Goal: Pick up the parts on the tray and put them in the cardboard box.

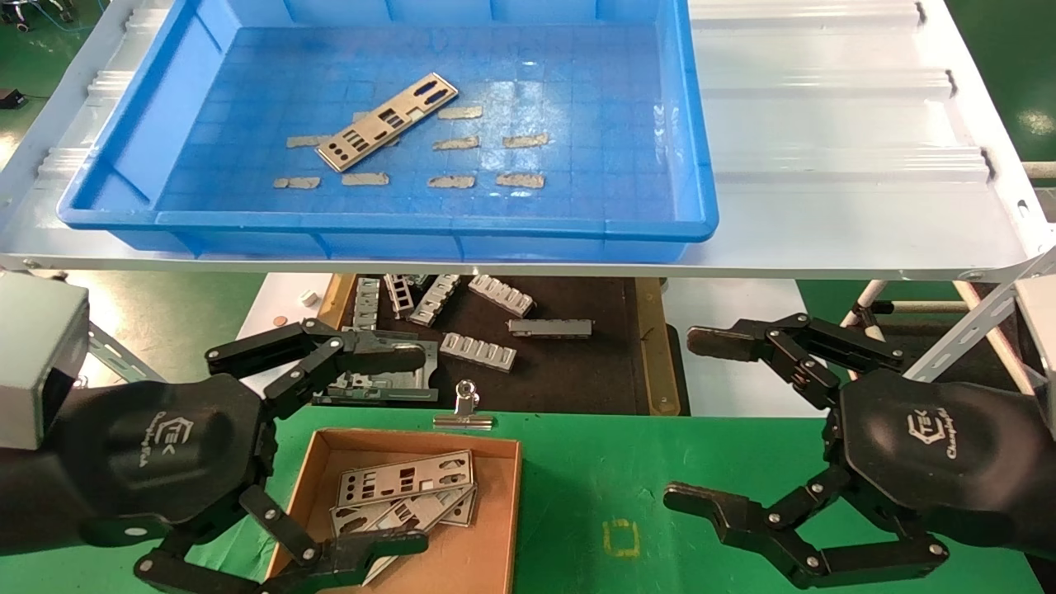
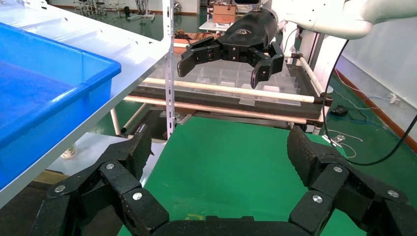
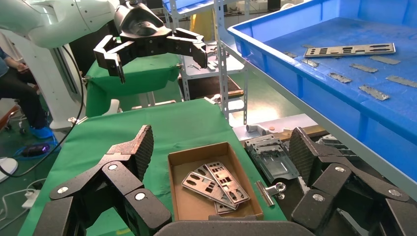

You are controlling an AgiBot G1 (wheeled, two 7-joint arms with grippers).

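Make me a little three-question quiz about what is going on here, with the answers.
1. True or false: the left gripper is holding a part.
2. How many parts are left in the tray? A) none B) one C) three
3. Fill in: the parts already moved lie in the ____.

Key
1. False. It hangs open and empty above the box; the right gripper is open and empty too, over the green table.
2. B. One part lies on the tray floor among beige tape strips.
3. Box. Several plates are stacked in it.
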